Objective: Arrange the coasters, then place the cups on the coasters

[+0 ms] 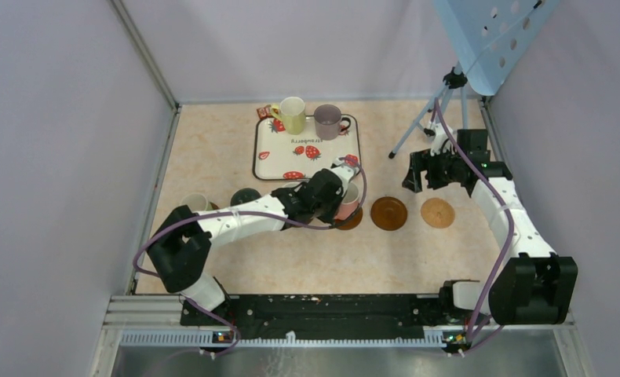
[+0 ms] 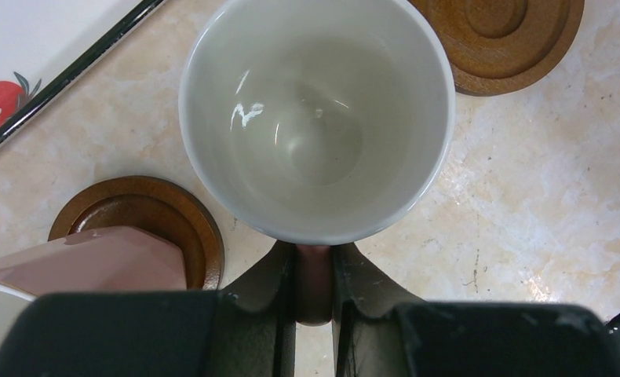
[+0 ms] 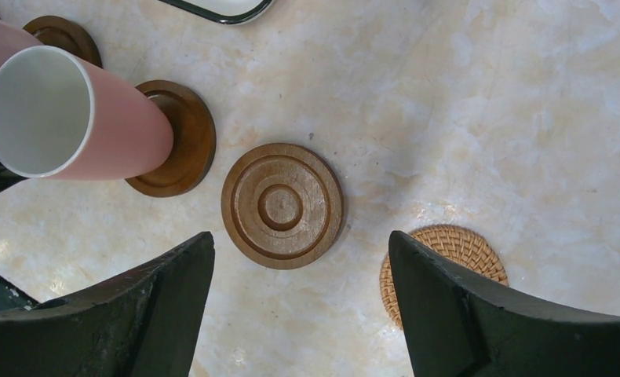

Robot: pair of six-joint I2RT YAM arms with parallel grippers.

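Note:
My left gripper [image 2: 315,253] is shut on the pink handle of a pink cup [image 2: 316,118] with a pale inside. That cup [image 3: 79,118] stands over a brown coaster [image 3: 185,141]; whether it rests on the coaster I cannot tell. A second pink cup [image 2: 95,263] sits on another brown coaster [image 2: 185,224] just left of it. To the right lie a bare ringed brown coaster [image 3: 282,206] and a tan woven coaster [image 3: 448,251]. My right gripper [image 3: 300,239] hangs open above the table between these two, holding nothing.
The white strawberry tray [image 1: 279,153] at the back carries a yellow-green cup [image 1: 291,115] and a purple cup [image 1: 328,121]. A pale cup [image 1: 197,202] and a dark cup [image 1: 246,196] stand at the left. A tripod [image 1: 432,118] stands at the back right.

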